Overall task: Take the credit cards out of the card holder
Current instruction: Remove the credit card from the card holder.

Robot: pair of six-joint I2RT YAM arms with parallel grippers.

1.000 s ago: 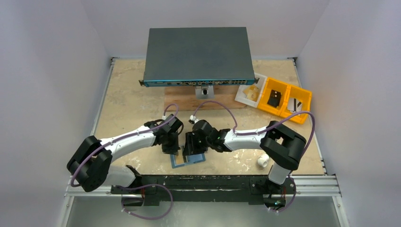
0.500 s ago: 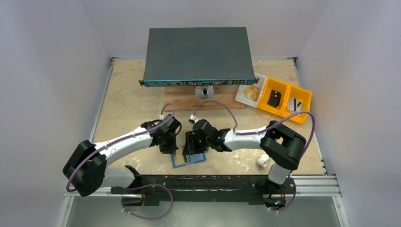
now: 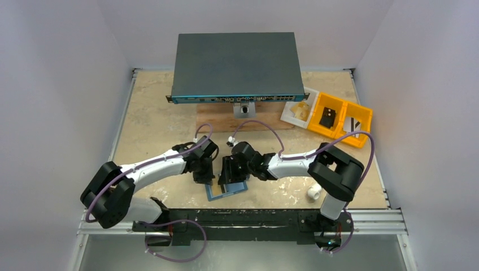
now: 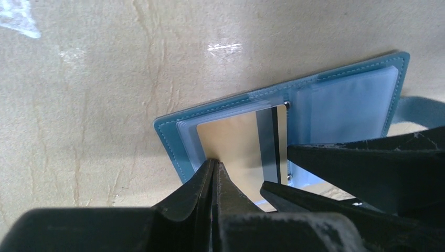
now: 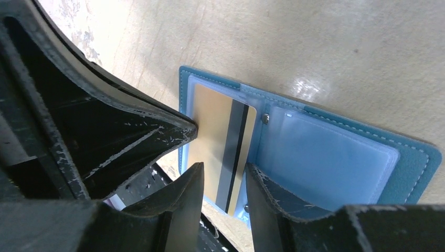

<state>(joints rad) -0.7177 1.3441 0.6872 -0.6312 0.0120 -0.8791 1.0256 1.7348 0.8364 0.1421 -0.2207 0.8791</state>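
Observation:
The steel-blue card holder (image 3: 218, 194) lies open near the table's front edge, also in the left wrist view (image 4: 336, 100) and the right wrist view (image 5: 325, 157). A gold credit card (image 4: 236, 147) with a dark stripe sits in its left pocket, also seen in the right wrist view (image 5: 210, 136), and stops short of the near edge. My left gripper (image 4: 212, 164) is shut, its tip pressed against the card's edge. My right gripper (image 5: 221, 176) is open, its narrow gap over the card's striped end, one fingertip (image 5: 257, 178) on the holder's fold.
A large dark grey box (image 3: 237, 62) stands at the back on a wooden board (image 3: 260, 121). Yellow bins (image 3: 339, 118) and a white tray (image 3: 299, 110) are at the back right. A small white object (image 3: 313, 192) lies by the right arm's base.
The left arm's elbow swung out to the left and came back. Both grippers stay at the card holder, which has not visibly moved.

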